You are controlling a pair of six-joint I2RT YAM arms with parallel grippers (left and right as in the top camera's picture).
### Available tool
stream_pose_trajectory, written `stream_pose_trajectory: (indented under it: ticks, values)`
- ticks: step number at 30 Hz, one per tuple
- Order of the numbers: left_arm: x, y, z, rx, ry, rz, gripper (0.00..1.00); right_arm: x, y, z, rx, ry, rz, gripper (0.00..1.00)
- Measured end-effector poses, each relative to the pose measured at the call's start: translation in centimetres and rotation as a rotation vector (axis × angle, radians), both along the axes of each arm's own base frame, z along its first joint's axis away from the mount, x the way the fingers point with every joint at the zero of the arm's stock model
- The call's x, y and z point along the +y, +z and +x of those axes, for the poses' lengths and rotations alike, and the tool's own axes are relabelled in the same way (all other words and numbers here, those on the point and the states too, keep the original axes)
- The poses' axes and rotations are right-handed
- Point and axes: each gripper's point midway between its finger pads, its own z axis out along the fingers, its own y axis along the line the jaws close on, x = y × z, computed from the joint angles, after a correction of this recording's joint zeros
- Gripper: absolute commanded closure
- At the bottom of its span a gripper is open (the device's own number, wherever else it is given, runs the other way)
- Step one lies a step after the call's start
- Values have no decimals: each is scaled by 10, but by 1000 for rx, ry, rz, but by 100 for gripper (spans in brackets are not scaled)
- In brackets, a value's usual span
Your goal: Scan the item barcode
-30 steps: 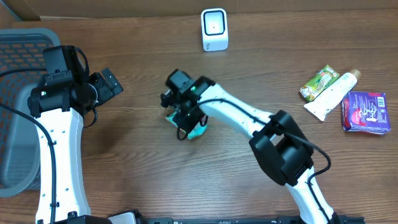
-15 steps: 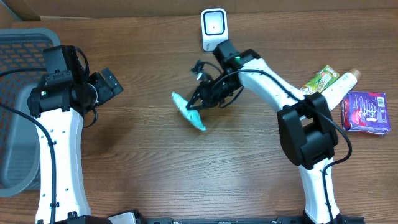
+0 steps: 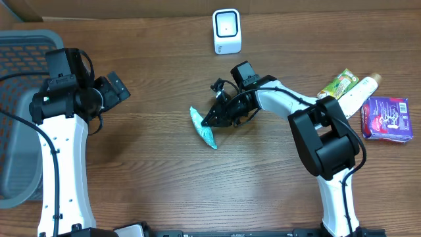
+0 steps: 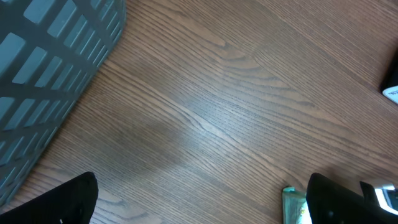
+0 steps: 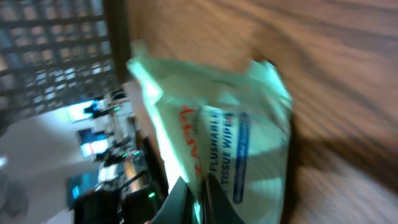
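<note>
1. Brown wood-grain table (image 3: pixel 151 171): bears everything listed below.
2. Grey plastic lattice basket (image 3: pixel 16 72): at the table's left edge, partly under the left arm.
3. Left gripper (image 3: pixel 116 87): black fingers spread wide and released, holding nothing, near the basket and well apart from the pack.
4. Right gripper (image 3: pixel 212 121): clenched on the edge of the mint-green soft pack of wipes (image 3: pixel 204 128). The pack hangs tilted off the fingertips, toward the left arm, near the table's middle. Whether its lower end touches the wood cannot be told.
5. White squeeze tube (image 3: pixel 352 101): lying at the right, between items 6 and 8.
6. Purple foil packet (image 3: pixel 386 118): flat, near the right edge.
7. White box-shaped scanner (image 3: pixel 227 31): upright at the far edge, well apart from the pack, with bare wood between them.
8. Green printed packet (image 3: pixel 337 87): just beside the tube.
9. Pack, right wrist view (image 5: pixel 211 143): blurred, with "FLUSHABLE WIPES" lettering legible and its lower edge pinched between the fingers (image 5: pixel 180 198).
</note>
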Motion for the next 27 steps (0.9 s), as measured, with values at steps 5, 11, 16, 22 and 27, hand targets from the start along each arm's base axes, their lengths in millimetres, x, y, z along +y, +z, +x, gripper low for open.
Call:
stream_pose_trajectory:
  ticks: [5,11,16,22,27]
  values:
    - [0,0,0,0,0,0,0,-21,-7,13,-40,-79,-168,96]
    - [0,0,0,0,0,0,0,-73,-36,38,-108,-203,-458,70]
    - [0,0,0,0,0,0,1,-113,-28,53,-197,-253,-644,63]
    - [0,0,0,0,0,0,0,-123,7,60,-295,-218,-685,38]
    - [0,0,0,0,0,0,0,-79,63,46,-380,-147,-501,28]
